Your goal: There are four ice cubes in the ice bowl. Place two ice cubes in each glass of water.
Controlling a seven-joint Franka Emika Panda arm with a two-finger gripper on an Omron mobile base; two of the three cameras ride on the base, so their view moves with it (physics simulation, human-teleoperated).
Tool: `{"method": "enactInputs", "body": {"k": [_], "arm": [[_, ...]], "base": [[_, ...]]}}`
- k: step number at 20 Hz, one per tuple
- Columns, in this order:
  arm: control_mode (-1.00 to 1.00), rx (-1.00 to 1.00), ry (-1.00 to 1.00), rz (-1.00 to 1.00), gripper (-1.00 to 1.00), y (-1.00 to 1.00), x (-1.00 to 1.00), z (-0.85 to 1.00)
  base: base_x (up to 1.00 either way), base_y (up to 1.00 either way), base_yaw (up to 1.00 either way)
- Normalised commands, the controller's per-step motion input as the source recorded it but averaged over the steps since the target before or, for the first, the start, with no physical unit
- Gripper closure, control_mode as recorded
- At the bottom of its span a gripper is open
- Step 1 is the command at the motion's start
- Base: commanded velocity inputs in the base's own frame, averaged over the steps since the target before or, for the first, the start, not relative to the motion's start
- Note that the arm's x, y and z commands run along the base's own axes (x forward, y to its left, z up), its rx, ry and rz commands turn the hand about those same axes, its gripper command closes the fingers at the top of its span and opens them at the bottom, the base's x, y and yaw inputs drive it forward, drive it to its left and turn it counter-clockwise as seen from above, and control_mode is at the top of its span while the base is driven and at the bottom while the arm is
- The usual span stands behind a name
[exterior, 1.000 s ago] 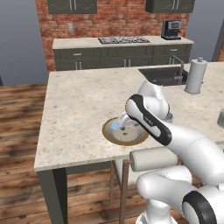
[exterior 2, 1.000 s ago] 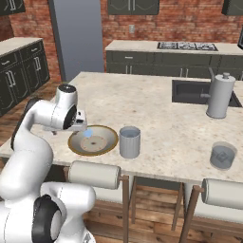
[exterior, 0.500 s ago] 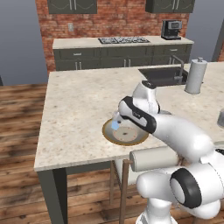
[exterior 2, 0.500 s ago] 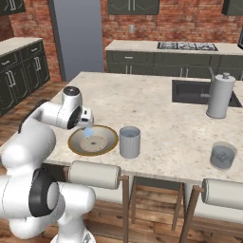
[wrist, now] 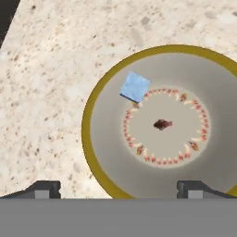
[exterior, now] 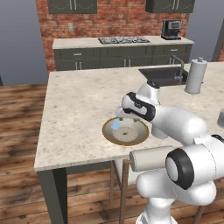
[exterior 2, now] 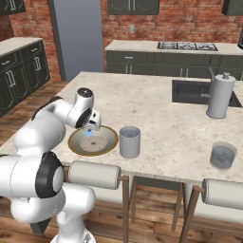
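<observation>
The ice bowl (exterior: 107, 133) (exterior 2: 76, 145) (wrist: 92, 152), golden-rimmed, sits near the island's front edge. One light-blue ice cube (wrist: 135, 86) (exterior: 115, 125) (exterior 2: 88, 134) lies on the bowl's inner slope. My gripper (exterior: 122, 116) (exterior 2: 91, 127) (wrist: 119, 187) hangs open just above the bowl and points down into it. It holds nothing, and the cube lies ahead of the fingertips (wrist: 44, 189). One glass of water (exterior 2: 129, 141) stands right beside the bowl. The other glass (exterior 2: 223, 155) (exterior: 221, 119) stands far to the right.
A tall white cylinder with a knob (exterior: 194, 76) (exterior 2: 219, 96) stands by the sink (exterior: 162, 74) (exterior 2: 190, 90) at the island's far side. Stool backs (exterior 2: 92, 174) line the front edge. Bare stone counter spreads left of the bowl.
The hand has swung a little over the bowl and come down closer to it. The jaws have stayed open. The bowl, cube and glasses have not moved.
</observation>
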Motion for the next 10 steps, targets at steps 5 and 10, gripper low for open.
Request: {"method": "enactInputs", "body": {"k": [5,10], "arm": [[-1.00,0.05,0.00,-0.35,-1.00,0.10,0.12,-0.49],[-1.00,0.06,0.01,-0.14,-1.00,0.00,0.45,-0.07]], "base": [[0.00,0.00,0.00],[0.00,0.00,0.00]]}}
